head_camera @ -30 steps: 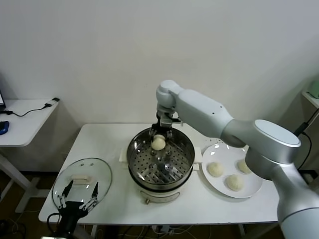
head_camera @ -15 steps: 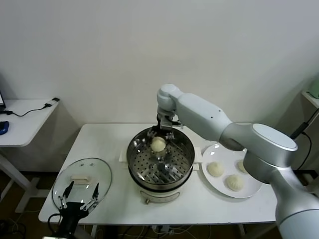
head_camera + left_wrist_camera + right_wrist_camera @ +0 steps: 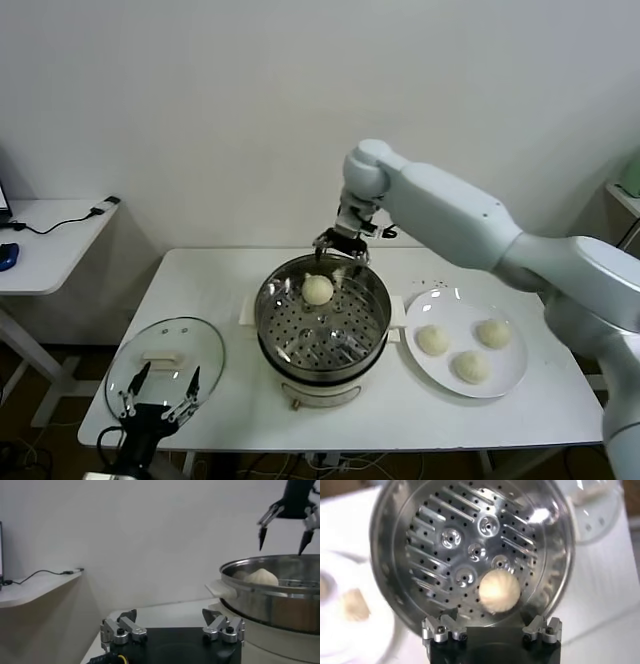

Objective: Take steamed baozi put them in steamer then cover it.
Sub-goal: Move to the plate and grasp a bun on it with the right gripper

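Observation:
One baozi (image 3: 318, 289) lies on the perforated tray at the far side of the steamer (image 3: 322, 318); it also shows in the right wrist view (image 3: 499, 591) and the left wrist view (image 3: 261, 576). My right gripper (image 3: 342, 250) is open and empty, just above the steamer's far rim. Three baozi (image 3: 433, 340) (image 3: 494, 333) (image 3: 471, 366) sit on a white plate (image 3: 505, 383) to the steamer's right. The glass cover (image 3: 166, 362) with its white handle lies on the table's front left. My left gripper (image 3: 158, 398) is open and empty, low at the front edge by the cover.
A small side table (image 3: 50, 240) with a cable stands at the far left. The wall runs close behind the white table (image 3: 205, 290).
My right gripper has let go of the baozi in the steamer, risen and moved back and to the right. The baozi stays on the tray. The left arm has not moved.

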### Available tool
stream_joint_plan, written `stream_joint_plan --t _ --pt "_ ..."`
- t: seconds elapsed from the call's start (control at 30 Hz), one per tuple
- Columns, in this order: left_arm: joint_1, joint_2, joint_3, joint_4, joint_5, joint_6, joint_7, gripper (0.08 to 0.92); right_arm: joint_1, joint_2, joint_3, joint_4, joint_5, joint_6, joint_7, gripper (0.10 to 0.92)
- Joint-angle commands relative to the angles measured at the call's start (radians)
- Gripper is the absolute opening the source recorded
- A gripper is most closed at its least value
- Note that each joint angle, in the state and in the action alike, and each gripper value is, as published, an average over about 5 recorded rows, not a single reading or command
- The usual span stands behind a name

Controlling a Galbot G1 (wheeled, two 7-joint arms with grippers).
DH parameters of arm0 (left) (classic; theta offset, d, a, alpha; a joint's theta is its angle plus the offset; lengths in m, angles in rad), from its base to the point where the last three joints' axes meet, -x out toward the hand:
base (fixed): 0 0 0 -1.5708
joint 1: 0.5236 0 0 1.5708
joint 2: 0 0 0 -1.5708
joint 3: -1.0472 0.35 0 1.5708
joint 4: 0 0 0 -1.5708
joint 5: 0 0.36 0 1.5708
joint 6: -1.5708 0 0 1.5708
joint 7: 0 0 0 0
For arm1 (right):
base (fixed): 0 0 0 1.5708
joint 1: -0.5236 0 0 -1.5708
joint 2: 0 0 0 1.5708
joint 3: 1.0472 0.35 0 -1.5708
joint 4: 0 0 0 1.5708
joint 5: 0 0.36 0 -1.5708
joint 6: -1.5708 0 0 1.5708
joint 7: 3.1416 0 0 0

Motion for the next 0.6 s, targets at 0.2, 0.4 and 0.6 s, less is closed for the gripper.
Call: stream_joint_plan --t 0.2,0.4,0.6 --pt "-0.013 0.024 -0.004 -0.025 -0.053 0.065 0.02 0.823 -0.092 -0.459 0.15 0.273 0.199 -0.644 0.059 0.823" --pt "-0.024 0.026 -0.002 -0.017 -0.059 0.077 0.024 0.823 -0.249 -0.542 0.231 0.316 0.122 -0.62 0.049 0.823" --pt "-0.011 0.028 -0.002 -0.019 -0.061 0.082 0.031 0.823 -0.43 -0.519 0.318 0.291 -0.027 -0.541 0.081 0.823"
